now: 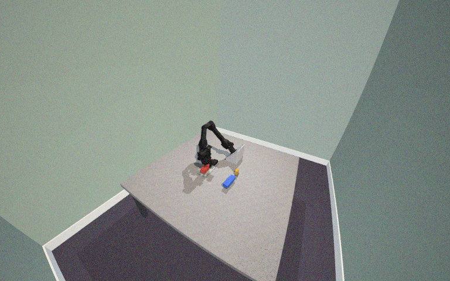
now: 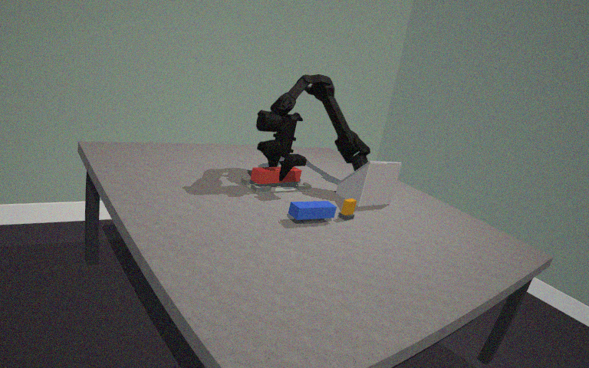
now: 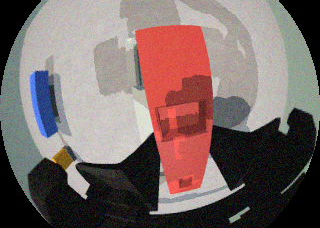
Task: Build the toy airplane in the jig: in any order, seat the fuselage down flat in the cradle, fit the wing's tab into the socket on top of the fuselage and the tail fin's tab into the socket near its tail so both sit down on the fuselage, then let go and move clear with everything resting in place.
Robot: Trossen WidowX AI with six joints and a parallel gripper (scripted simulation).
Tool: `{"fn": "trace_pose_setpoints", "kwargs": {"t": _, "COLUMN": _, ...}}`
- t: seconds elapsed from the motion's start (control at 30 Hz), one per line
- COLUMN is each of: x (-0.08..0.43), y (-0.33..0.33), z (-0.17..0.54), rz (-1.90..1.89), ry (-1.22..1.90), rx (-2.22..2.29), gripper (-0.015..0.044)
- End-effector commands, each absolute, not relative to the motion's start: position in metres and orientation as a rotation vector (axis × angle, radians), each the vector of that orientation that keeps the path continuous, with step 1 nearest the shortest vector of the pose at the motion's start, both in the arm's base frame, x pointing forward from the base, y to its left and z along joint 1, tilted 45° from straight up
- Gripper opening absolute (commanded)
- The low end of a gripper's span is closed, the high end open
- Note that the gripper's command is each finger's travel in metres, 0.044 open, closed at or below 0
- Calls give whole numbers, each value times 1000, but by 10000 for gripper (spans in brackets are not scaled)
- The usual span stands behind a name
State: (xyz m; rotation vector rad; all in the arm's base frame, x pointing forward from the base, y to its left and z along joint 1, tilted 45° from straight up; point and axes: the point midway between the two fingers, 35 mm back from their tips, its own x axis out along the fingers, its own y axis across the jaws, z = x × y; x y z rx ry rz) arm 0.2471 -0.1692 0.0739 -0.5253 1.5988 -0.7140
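The red fuselage (image 1: 204, 169) (image 2: 264, 175) (image 3: 172, 53) is level and low at the pale grey cradle (image 2: 258, 188) (image 3: 141, 119); whether its underside is fully down is hidden. Its large socket and small tail socket face up and are empty. My gripper (image 2: 278, 172) (image 3: 178, 130) is shut on the fuselage, one finger on each side near the large socket. The blue wing (image 1: 228, 181) (image 2: 312, 211) (image 3: 44, 105) lies on the table apart from the cradle. The small orange tail fin (image 1: 237, 171) (image 2: 348, 207) (image 3: 63, 158) stands beside the wing's end.
A pale upright panel (image 1: 235, 158) (image 2: 382, 182) with a slanted side stands by the arm's base, behind the tail fin. The grey table (image 1: 192, 205) (image 2: 261, 282) carries everything. The arm arches above the cradle and casts shadows around it.
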Motion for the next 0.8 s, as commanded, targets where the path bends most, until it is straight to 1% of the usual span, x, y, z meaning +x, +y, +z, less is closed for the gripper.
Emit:
{"fn": "trace_pose_setpoints", "kwargs": {"t": 0.0, "x": 247, "y": -169, "z": 74, "rz": -714, "ry": 1598, "rx": -525, "gripper": 56}}
{"fn": "trace_pose_setpoints", "kwargs": {"t": 0.47, "x": 247, "y": -169, "z": 74, "rz": -714, "ry": 1598, "rx": -525, "gripper": 424}}
{"fn": "trace_pose_setpoints", "kwargs": {"t": 0.5, "x": 247, "y": -169, "z": 74, "rz": -714, "ry": 1598, "rx": -525, "gripper": 440}}
{"fn": "trace_pose_setpoints", "kwargs": {"t": 0.77, "x": 247, "y": -169, "z": 74, "rz": -714, "ry": 1598, "rx": -525, "gripper": 440}}
